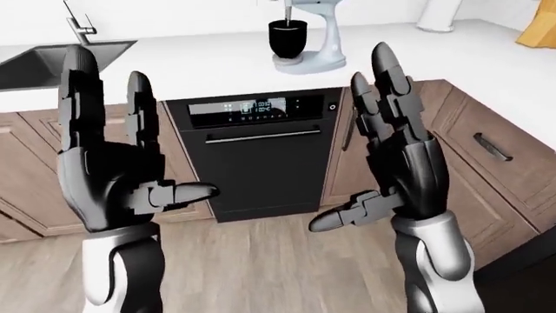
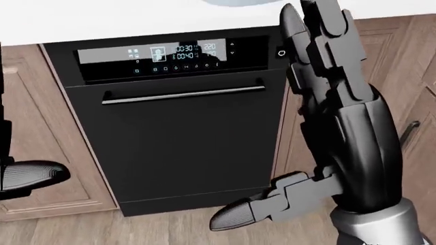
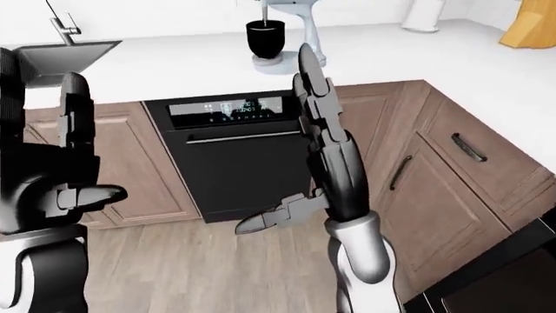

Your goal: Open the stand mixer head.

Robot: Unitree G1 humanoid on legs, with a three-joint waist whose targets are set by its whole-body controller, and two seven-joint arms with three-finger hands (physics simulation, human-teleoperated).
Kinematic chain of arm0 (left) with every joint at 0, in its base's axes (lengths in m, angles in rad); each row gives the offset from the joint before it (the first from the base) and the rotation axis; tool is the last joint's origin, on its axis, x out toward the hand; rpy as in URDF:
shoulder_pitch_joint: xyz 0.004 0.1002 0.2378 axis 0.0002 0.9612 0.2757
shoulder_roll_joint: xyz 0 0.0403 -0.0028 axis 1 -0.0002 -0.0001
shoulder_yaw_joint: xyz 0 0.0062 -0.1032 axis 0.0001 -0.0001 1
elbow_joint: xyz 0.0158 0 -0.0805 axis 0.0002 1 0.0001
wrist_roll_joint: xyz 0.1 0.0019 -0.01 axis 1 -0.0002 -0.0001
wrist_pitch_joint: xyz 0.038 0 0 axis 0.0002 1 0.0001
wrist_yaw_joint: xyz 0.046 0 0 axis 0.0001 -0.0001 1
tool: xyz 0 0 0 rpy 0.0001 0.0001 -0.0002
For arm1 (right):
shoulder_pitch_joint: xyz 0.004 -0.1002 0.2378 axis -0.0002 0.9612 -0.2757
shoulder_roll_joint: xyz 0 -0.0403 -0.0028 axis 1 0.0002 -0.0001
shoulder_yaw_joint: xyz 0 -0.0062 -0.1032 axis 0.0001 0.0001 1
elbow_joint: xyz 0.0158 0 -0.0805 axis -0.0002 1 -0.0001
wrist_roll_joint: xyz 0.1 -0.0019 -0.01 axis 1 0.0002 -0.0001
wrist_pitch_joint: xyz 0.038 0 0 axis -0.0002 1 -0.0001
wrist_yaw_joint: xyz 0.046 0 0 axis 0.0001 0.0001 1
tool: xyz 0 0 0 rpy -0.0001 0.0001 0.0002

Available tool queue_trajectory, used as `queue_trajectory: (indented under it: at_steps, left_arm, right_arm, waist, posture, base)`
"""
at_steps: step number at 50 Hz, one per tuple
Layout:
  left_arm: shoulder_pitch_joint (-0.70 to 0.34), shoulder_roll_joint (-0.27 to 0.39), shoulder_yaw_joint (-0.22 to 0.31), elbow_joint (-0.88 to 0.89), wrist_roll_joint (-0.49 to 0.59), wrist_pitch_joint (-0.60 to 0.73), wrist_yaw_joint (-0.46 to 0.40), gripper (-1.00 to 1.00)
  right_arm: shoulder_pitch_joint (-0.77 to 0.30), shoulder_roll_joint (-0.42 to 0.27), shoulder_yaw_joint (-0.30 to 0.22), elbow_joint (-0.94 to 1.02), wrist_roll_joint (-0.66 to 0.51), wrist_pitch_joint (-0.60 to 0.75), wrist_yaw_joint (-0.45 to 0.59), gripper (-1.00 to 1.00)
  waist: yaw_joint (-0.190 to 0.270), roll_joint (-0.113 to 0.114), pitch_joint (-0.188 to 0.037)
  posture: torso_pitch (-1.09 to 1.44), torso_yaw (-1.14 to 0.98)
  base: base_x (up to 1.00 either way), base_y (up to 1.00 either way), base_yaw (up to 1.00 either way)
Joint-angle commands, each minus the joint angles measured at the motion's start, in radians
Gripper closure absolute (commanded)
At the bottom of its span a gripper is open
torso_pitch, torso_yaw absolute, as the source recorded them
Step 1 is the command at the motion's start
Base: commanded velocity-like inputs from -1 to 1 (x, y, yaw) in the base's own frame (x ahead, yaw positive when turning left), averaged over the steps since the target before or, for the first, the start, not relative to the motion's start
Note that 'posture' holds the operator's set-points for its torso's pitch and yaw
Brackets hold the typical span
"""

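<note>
The grey stand mixer [image 1: 318, 40] with a black bowl [image 1: 287, 38] stands on the white counter [image 1: 208, 62] at the top of the left-eye view, its head cut off by the frame edge. My left hand [image 1: 117, 153] is raised at the left, fingers spread open and empty. My right hand [image 1: 391, 140] is raised at the right, fingers straight up, thumb out, open and empty. Both hands are well short of the mixer, above the floor. In the head view only the right hand [image 2: 327, 117] and the left thumb show.
A black oven [image 1: 256, 153] with a lit panel sits under the counter below the mixer. A sink [image 1: 52, 62] with a tap is at the upper left. Wooden cabinets [image 1: 487, 156] run along the right. A white roll [image 1: 438, 16] stands at the top right.
</note>
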Motion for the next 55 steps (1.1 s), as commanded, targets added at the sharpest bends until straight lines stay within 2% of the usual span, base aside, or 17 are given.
queue_trajectory:
  at_steps: [1, 3, 5, 8, 10, 15, 17, 20, 24, 30, 31, 35, 39, 42, 48, 52, 55]
  left_arm:
    - [-0.004, 0.004, 0.001, -0.01, -0.002, -0.013, -0.006, -1.0]
    - [-0.006, 0.006, 0.004, -0.01, -0.005, -0.012, -0.005, -1.0]
    - [-0.007, 0.005, 0.003, -0.007, -0.003, -0.014, -0.006, -1.0]
    - [-0.007, 0.005, 0.001, -0.006, -0.002, -0.015, -0.007, -1.0]
    - [-0.006, 0.005, 0.001, -0.006, -0.002, -0.015, -0.007, -1.0]
    - [-0.004, 0.006, 0.006, -0.008, -0.004, -0.016, -0.008, -1.0]
    - [-0.006, 0.007, 0.007, -0.009, -0.005, -0.015, -0.007, -1.0]
    - [-0.005, 0.006, 0.004, -0.011, -0.004, -0.015, -0.006, -1.0]
    - [-0.006, 0.006, 0.003, -0.009, -0.004, -0.014, -0.006, -1.0]
    - [-0.008, 0.007, 0.003, -0.013, -0.004, -0.011, -0.004, -1.0]
    - [-0.009, 0.007, 0.003, -0.014, -0.004, -0.01, -0.003, -1.0]
    - [-0.005, 0.007, 0.005, -0.023, -0.008, -0.007, -0.002, -1.0]
    - [-0.002, 0.008, 0.008, -0.026, -0.01, -0.006, -0.002, -1.0]
    - [-0.001, 0.008, 0.008, -0.025, -0.009, -0.008, -0.003, -1.0]
    - [-0.001, 0.007, 0.007, -0.018, -0.006, -0.012, -0.005, -1.0]
    - [0.001, 0.005, 0.005, -0.022, -0.005, -0.01, -0.006, -1.0]
    - [0.004, 0.005, 0.005, -0.023, -0.004, -0.01, -0.007, -1.0]
  right_arm:
    - [-0.008, 0.004, 0.0, -0.008, 0.004, -0.008, -0.002, -1.0]
    - [-0.008, 0.007, -0.003, -0.023, 0.032, -0.01, 0.0, -1.0]
    - [-0.008, -0.001, 0.004, -0.017, 0.009, -0.01, -0.001, -1.0]
    - [-0.013, 0.001, -0.002, -0.007, -0.006, -0.007, -0.009, -1.0]
    - [-0.011, 0.004, -0.004, -0.012, 0.005, -0.006, -0.008, -1.0]
    - [-0.008, 0.006, -0.004, -0.026, 0.033, -0.004, -0.005, -1.0]
    - [-0.01, 0.002, -0.002, -0.024, 0.022, 0.001, -0.012, -1.0]
    - [-0.007, 0.001, 0.002, -0.019, 0.01, -0.001, -0.01, -1.0]
    - [-0.009, 0.004, -0.002, -0.018, 0.016, 0.0, -0.01, -1.0]
    - [-0.011, 0.0, -0.002, -0.017, 0.014, -0.001, -0.012, -1.0]
    - [-0.011, 0.0, -0.001, -0.019, 0.012, 0.0, -0.012, -1.0]
    - [-0.011, 0.003, -0.005, -0.029, 0.017, 0.005, -0.009, -1.0]
    - [-0.008, 0.003, -0.004, -0.04, 0.034, 0.008, -0.009, -1.0]
    - [-0.01, 0.002, -0.004, -0.032, 0.021, 0.007, -0.014, -1.0]
    - [-0.013, 0.003, -0.005, -0.028, 0.017, 0.012, -0.016, -1.0]
    - [-0.009, 0.003, -0.004, -0.032, 0.019, 0.005, -0.02, -1.0]
    - [-0.01, 0.002, -0.005, -0.031, 0.019, 0.004, -0.021, -1.0]
  waist:
    - [0.003, -0.007, -0.01]
    - [-0.005, 0.028, -0.031]
    - [-0.017, 0.077, 0.057]
    - [-0.025, 0.117, -0.043]
    - [-0.026, 0.144, -0.002]
    - [-0.011, 0.095, -0.032]
    - [0.0, 0.076, 0.053]
    - [-0.018, 0.075, -0.031]
    - [-0.01, 0.001, -0.046]
    - [-0.032, 0.022, 0.039]
    - [-0.027, 0.001, -0.011]
    - [-0.023, -0.003, 0.001]
    - [-0.012, 0.091, -0.019]
    - [0.012, 0.054, 0.047]
    - [0.025, -0.001, -0.028]
    - [0.016, 0.077, -0.018]
    - [0.027, -0.027, -0.026]
  posture:
    - [0.0, 0.0]
    - [0.0, 0.0]
    - [0.0, 0.0]
    - [0.0, 0.0]
    - [0.0, 0.0]
    - [0.0, 0.0]
    - [0.0, 0.0]
    - [0.0, 0.0]
    - [0.0, 0.0]
    - [0.0, 0.0]
    - [0.0, 0.0]
    - [0.0, 0.0]
    - [0.0, 0.0]
    - [0.0, 0.0]
    - [0.0, 0.0]
    - [0.0, 0.0]
    - [0.0, 0.0]
  base:
    - [0.0, 0.0, 0.0]
    - [0.46, 0.0, 0.0]
    - [1.0, 0.0, 0.0]
    - [0.21, 0.0, 0.0]
    - [0.0, 0.0, 0.0]
    - [0.12, 0.0, 0.0]
    - [1.0, 0.0, 0.0]
    - [0.23, 0.0, 0.0]
    - [0.0, 0.0, 0.0]
    - [0.56, 0.0, 0.0]
    - [0.0, 0.0, 0.0]
    - [0.0, 0.0, 0.0]
    - [0.23, 0.0, 0.0]
    - [0.37, 0.0, 0.0]
    - [-0.01, -0.17, 0.0]
    - [-0.06, -0.63, 0.0]
    - [0.0, 0.0, 0.0]
